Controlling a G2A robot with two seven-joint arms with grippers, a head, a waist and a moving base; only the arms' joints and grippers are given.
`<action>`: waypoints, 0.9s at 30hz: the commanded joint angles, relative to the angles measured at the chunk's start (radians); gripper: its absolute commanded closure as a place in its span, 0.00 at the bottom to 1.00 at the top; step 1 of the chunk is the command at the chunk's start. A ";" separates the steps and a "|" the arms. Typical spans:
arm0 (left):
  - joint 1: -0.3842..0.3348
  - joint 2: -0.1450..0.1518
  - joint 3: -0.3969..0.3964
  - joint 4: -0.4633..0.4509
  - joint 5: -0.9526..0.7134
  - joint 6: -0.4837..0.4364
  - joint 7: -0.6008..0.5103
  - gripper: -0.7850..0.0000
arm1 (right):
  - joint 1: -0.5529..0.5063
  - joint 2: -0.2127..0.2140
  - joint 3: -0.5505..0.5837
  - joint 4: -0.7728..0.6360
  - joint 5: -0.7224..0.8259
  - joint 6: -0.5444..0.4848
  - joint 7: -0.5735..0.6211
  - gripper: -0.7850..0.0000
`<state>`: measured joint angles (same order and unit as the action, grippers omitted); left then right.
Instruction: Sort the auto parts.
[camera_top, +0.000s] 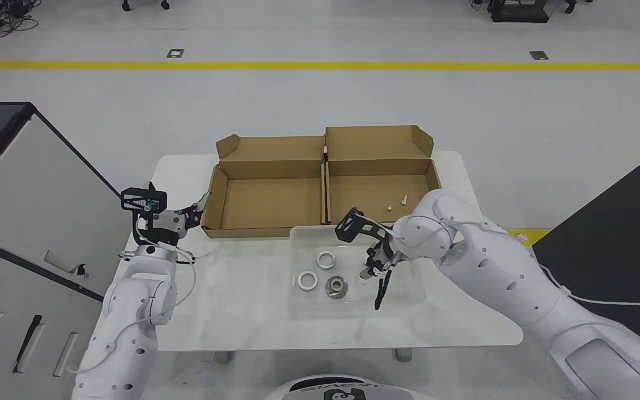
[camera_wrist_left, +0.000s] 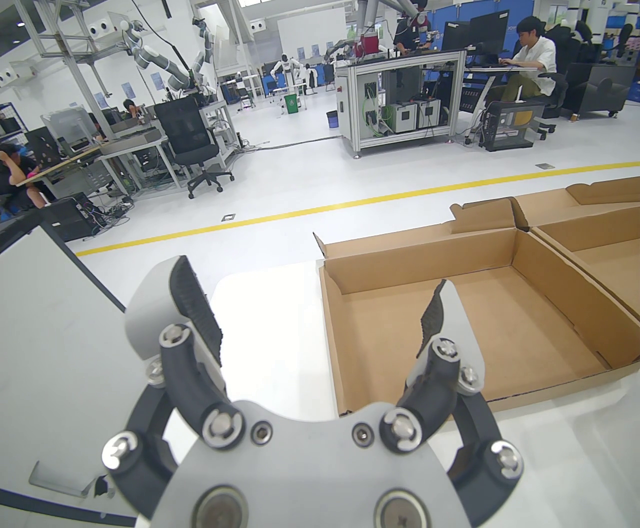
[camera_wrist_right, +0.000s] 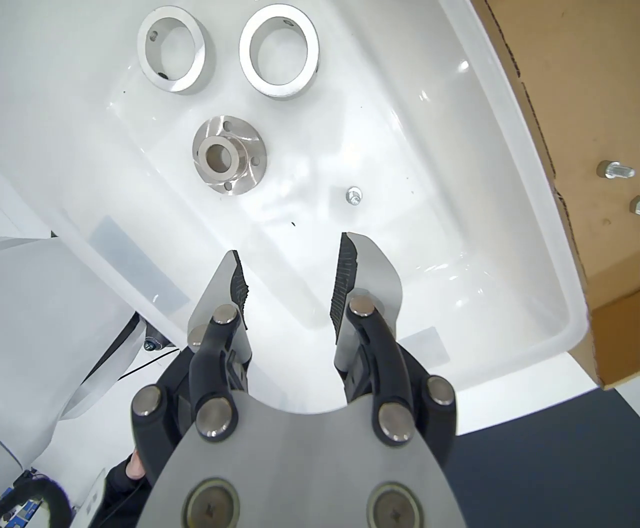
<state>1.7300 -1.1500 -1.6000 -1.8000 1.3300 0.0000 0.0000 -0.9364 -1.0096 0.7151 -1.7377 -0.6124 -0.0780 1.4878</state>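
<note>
A clear white tray (camera_top: 412, 292) at the table's middle holds two metal rings (camera_wrist_right: 171, 48) (camera_wrist_right: 278, 50), a flanged hub (camera_wrist_right: 229, 154) and a small bolt (camera_wrist_right: 354, 195). My right gripper (camera_wrist_right: 290, 247) hangs part open well above the tray floor, the bolt a little past its fingertips; the top view has it (camera_top: 374, 268) right of the hub (camera_top: 335, 288). Behind the tray lie two open cardboard boxes. The left box (camera_top: 265, 200) is bare inside. The right box (camera_top: 375, 195) holds two bolts (camera_top: 402, 197). My left gripper (camera_wrist_left: 310, 272) is open and holds nothing, beside the left box's outer wall (camera_top: 190, 215).
Box flaps stand up along the far side (camera_top: 375, 140). The tray's rim (camera_wrist_right: 505, 100) lies against the right box's front wall (camera_wrist_right: 575, 75). A white panel (camera_top: 60, 190) leans off the table's left edge. Bare table runs in front of the left box (camera_top: 240, 290).
</note>
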 joint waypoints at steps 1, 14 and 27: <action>0.000 0.000 0.000 0.000 0.000 0.000 0.000 0.00 | 0.017 -0.008 -0.016 0.029 0.003 -0.002 -0.005 0.52; 0.000 0.000 0.000 0.000 0.000 0.000 0.000 0.00 | 0.099 -0.065 -0.119 0.185 0.002 0.001 -0.042 0.55; 0.000 0.000 0.000 0.000 0.000 0.000 0.000 0.00 | 0.124 -0.099 -0.161 0.286 0.011 0.006 -0.063 0.58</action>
<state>1.7300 -1.1500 -1.6000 -1.8000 1.3300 0.0000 0.0000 -0.8134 -1.1075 0.5545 -1.4567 -0.6026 -0.0741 1.4267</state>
